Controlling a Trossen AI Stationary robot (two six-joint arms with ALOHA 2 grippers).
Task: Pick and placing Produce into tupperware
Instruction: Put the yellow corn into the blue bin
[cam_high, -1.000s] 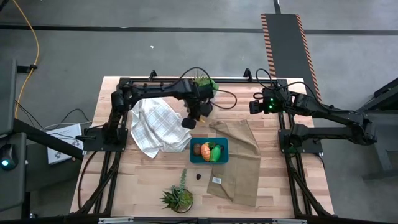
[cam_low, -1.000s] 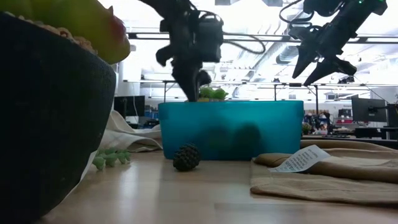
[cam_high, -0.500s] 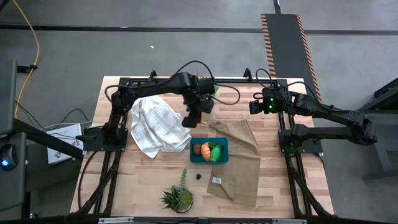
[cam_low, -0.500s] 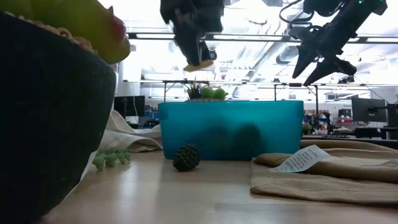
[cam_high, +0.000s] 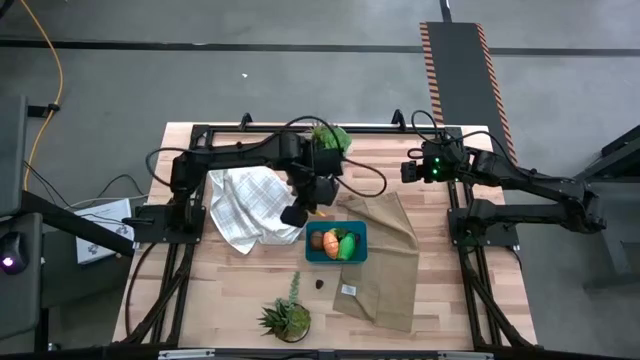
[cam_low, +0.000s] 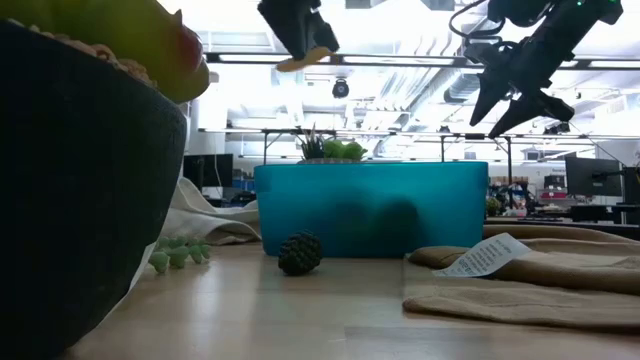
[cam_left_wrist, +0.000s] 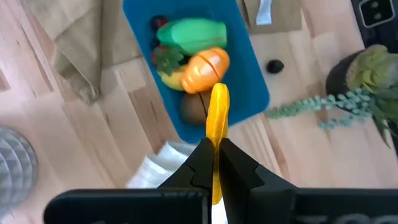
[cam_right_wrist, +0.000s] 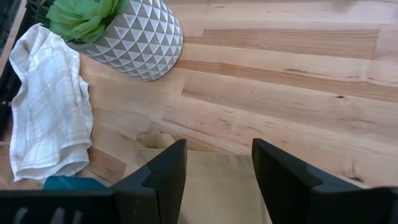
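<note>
No readable writing anywhere, but your left gripper (cam_left_wrist: 214, 163) had lifted higher than a second ago, clamped on the banana (cam_left_wrist: 217, 118) just above the tupperware (cam_high: 337, 243), while the right gripper (cam_right_wrist: 214, 163) hung open, well apart.

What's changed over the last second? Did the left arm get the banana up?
The left claw, shut on the banana, has lifted from behind the tupperware and swung toward its near left edge, carrying the banana high above the table. The right claw stayed open and raised at the right. The produce in the tupperware, the cloths and the plants have not moved.
</note>
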